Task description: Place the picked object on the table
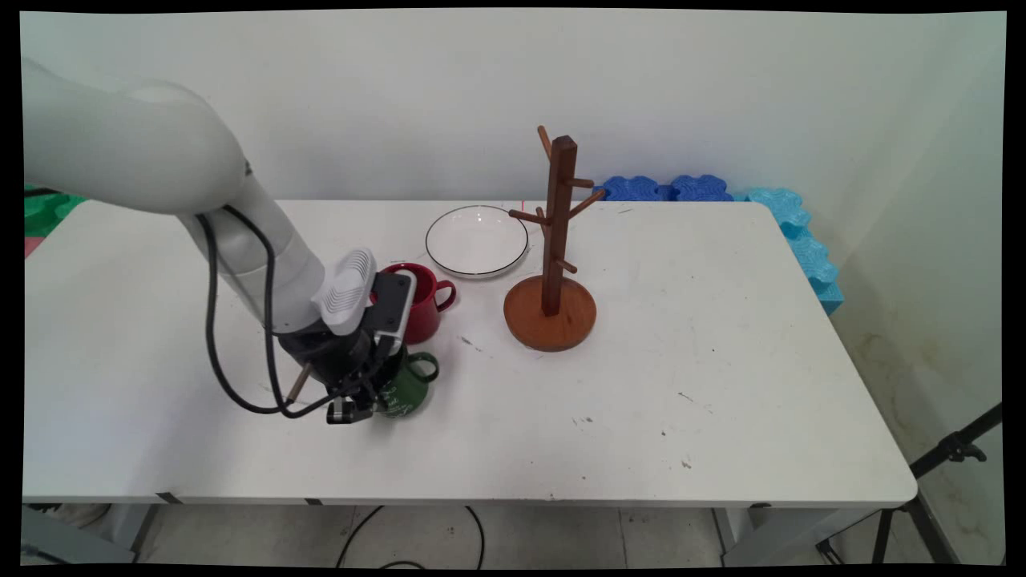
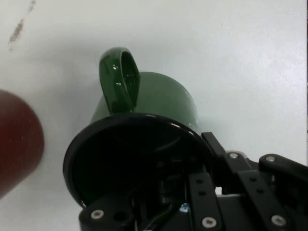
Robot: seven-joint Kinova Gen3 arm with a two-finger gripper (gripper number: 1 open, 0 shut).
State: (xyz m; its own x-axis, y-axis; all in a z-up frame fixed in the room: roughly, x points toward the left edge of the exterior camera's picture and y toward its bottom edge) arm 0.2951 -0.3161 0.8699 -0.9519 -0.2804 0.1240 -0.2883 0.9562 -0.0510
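Note:
A green mug stands on the white table, left of centre, its handle pointing to the back right. My gripper comes down on it from the left and is shut on its rim, one finger inside and one outside. In the hand view the green mug fills the middle, with its dark mouth facing me. There the gripper crosses the rim at the lower right, and the fingertips are lost against the dark inside. A red mug stands just behind the green one, and its side shows at the left edge of the hand view.
A white plate with a dark rim lies behind the red mug. To its right stands a wooden mug tree on a round base. Blue foam blocks line the table's far right edge. Black cables hang from the arm.

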